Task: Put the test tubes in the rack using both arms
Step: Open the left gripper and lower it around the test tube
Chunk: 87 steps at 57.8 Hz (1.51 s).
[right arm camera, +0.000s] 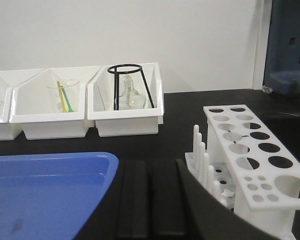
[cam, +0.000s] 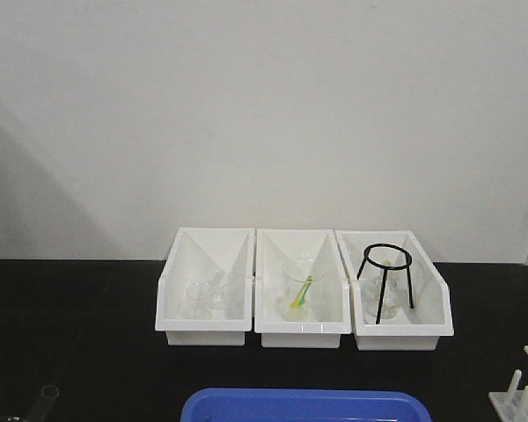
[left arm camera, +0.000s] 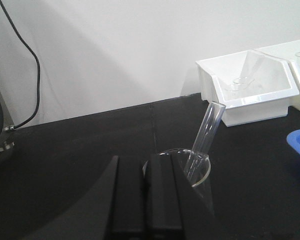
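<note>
Glass test tube in beaker, left tool, right tool beside rack, spreads unclear

The test tube and the beaker were seen to be of clear, glossy glass. The rack was moulded in matt white plastic, the three bins in shinier white plastic. The blue tray appeared smooth plastic; the worktop was finished matt black.
</note>
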Motion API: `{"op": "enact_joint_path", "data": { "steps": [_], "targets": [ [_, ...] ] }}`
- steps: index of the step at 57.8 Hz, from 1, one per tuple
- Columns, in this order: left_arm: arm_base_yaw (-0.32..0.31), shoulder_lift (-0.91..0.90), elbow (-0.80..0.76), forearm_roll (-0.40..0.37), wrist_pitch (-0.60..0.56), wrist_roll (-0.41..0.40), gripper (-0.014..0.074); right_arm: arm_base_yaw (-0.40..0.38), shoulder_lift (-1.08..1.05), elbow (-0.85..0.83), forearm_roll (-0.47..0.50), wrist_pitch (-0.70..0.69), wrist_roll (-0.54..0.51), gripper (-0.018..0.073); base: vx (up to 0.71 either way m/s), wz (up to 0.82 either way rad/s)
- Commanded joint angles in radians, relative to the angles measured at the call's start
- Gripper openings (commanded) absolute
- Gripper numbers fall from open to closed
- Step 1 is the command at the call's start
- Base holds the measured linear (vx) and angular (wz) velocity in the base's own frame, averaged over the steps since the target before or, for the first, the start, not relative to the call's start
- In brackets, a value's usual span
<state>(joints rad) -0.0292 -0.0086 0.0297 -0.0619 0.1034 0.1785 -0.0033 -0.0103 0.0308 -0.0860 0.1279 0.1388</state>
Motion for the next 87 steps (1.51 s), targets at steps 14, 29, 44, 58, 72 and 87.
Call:
{"op": "enact_joint_path", "data": {
  "steps": [14,29,44,58,72,87],
  "targets": [
    [0.002,-0.02,0.028,-0.01,-0.206,-0.006,-0.0001,0.0,-0.008,0.011,-0.013,-0.133,-0.004,-0.0007,0.0,0.0],
    [0.002,-0.02,0.027,-0.009,-0.259,-0.173,-0.0001,0.0,-0.008,0.011,-0.013,-0.134,-0.005,-0.0007,0.0,0.0],
    [0.002,-0.02,0.027,-0.014,-0.258,-0.204,-0.0001,0.0,-0.008,0.011,-0.013,-0.137,-0.005,-0.0007,0.0,0.0],
    [0.002,-0.02,0.026,-0.009,-0.258,-0.303,-0.0001,0.0,-0.008,0.011,-0.013,-0.137,-0.005,-0.0007,0.0,0.0],
    [0.002,-0.02,0.025,-0.009,-0.366,-0.287,-0.0001,0.0,-0.008,0.01,-0.013,-0.173,-0.007,-0.0007,0.0,0.0],
    [-0.001,-0.016,-0.139,-0.009,-0.375,-0.293,-0.0001,0.0,0.0,-0.159,-0.016,-0.309,-0.032,-0.0007,0.0,0.0]
  ]
}}
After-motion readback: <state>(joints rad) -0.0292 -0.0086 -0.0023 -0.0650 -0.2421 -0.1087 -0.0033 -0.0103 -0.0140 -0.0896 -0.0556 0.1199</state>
